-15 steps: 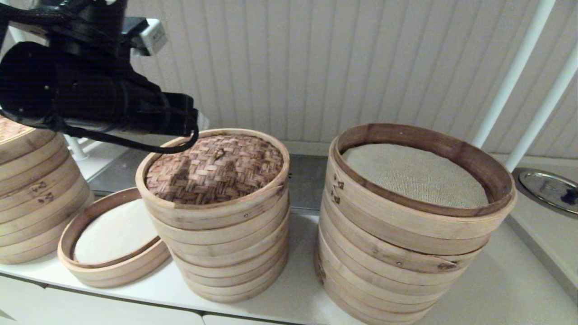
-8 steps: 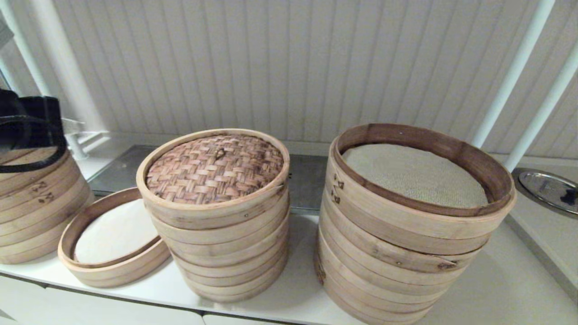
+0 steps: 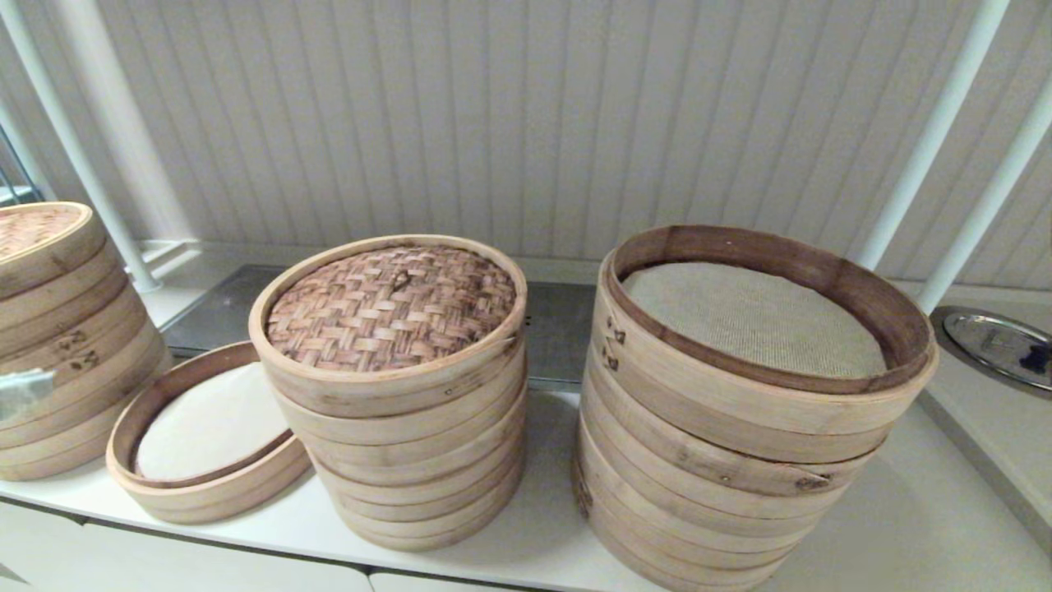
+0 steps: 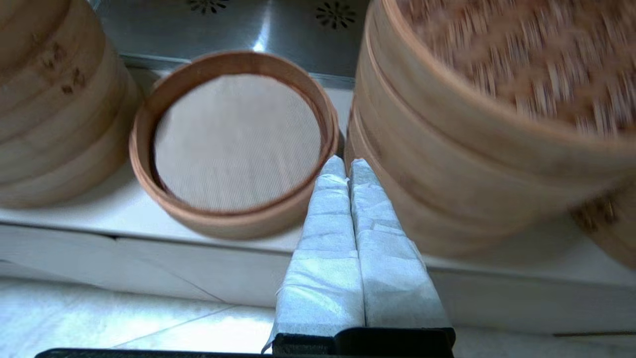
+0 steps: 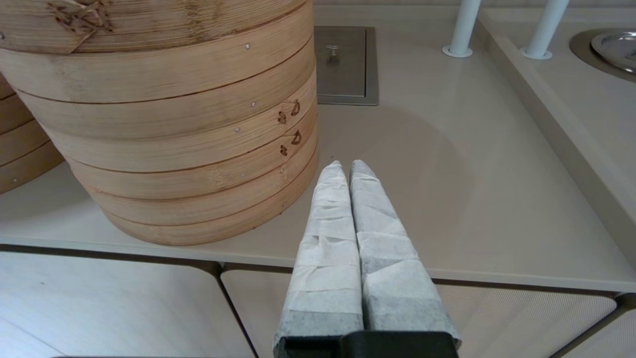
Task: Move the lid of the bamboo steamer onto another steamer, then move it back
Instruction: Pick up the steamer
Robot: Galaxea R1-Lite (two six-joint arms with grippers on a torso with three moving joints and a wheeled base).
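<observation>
The bamboo steamer lid (image 3: 390,306), with its pinkish-brown woven top and small centre loop, rests on the medium-width steamer stack (image 3: 411,460) in the middle of the counter. It also shows blurred in the left wrist view as the lid (image 4: 521,64). My left gripper (image 4: 348,164) is shut and empty. It hangs low in front of the counter edge, between that stack and the low single steamer (image 4: 233,144). My right gripper (image 5: 346,166) is shut and empty, parked at the counter's front edge beside the wide stack (image 5: 164,124).
The wide stack (image 3: 740,411), with a beige mesh liner and no lid, stands on the right. The low single steamer (image 3: 205,436) sits left of the middle stack. Another lidded stack (image 3: 57,345) stands far left. White poles (image 3: 937,131) and a metal dish (image 3: 998,344) are at the back right.
My left arm has pulled away from above the lid, going left and down out of the head view. The lid has stayed on the middle stack.
</observation>
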